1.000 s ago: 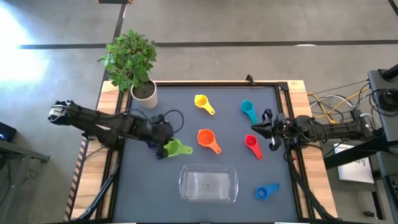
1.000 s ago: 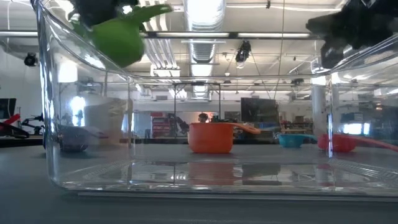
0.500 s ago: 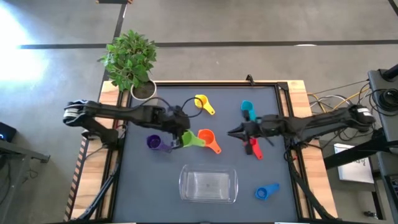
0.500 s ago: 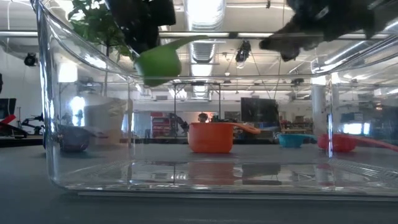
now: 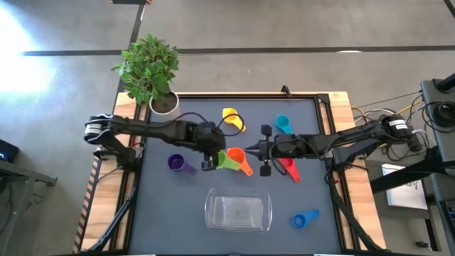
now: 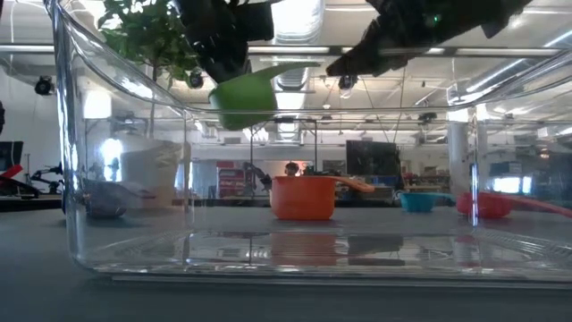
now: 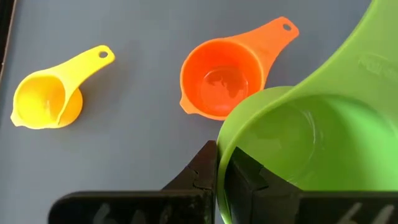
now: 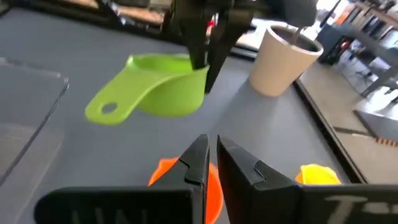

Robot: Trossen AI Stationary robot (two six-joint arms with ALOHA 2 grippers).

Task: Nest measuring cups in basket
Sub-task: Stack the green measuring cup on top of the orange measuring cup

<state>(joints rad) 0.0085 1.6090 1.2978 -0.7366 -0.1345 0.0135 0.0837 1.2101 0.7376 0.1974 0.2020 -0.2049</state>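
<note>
Pinching the rim of the green cup (image 5: 226, 161), the left gripper (image 5: 211, 158) holds it in the air near the middle of the table (image 5: 156, 213), just beside the orange cup (image 5: 237, 159). The right gripper (image 5: 266, 149) hangs over the orange cup's other side, fingers pressed nearly together on nothing. The basket (image 5: 238, 210) sits by the near edge, with the purple cup (image 5: 178, 164) toward the left edge.

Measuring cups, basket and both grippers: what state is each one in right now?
green cup: lifted, held by its rim, above the orange cup
orange cup: upright on the table
yellow cup: on the table
purple cup: on the table
basket: empty
left gripper: shut on the green cup's rim
right gripper: near the orange cup, holding nothing
</note>
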